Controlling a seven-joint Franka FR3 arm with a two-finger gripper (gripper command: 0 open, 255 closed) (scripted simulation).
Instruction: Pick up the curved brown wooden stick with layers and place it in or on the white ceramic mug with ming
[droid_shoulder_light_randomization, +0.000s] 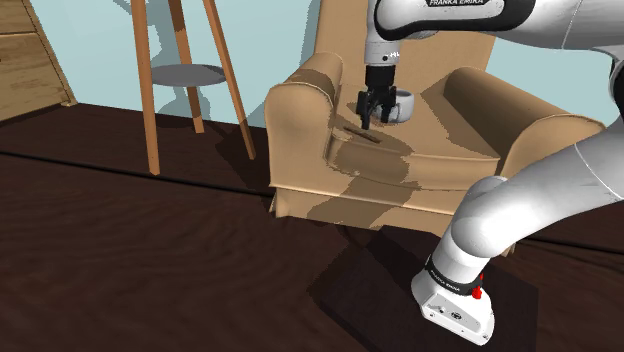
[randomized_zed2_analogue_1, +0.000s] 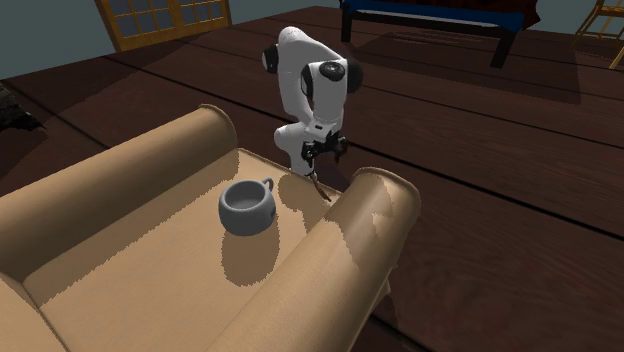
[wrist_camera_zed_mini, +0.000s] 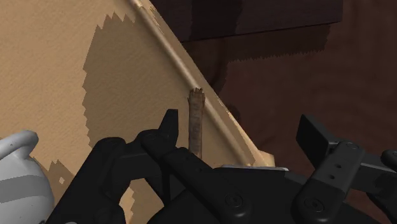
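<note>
- The gripper (wrist_camera_zed_mini: 240, 130) hangs over the armchair (droid_shoulder_light_randomization: 300, 120) seat, fingers spread, grasping nothing.
- The stick (wrist_camera_zed_mini: 195, 121) lies near that seat's front edge, beside one finger. It is probably light, stiff and rough, so a grip across its middle suits.
- The mug (randomized_zed2_analogue_1: 247, 207) sits farther back on the seat.

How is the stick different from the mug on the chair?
The stick is brown, thin and lies flat; the mug is grey-white, round and stands upright. The stick is near the seat's front edge; the mug sits further back. Both rest on the tan armchair.
</note>
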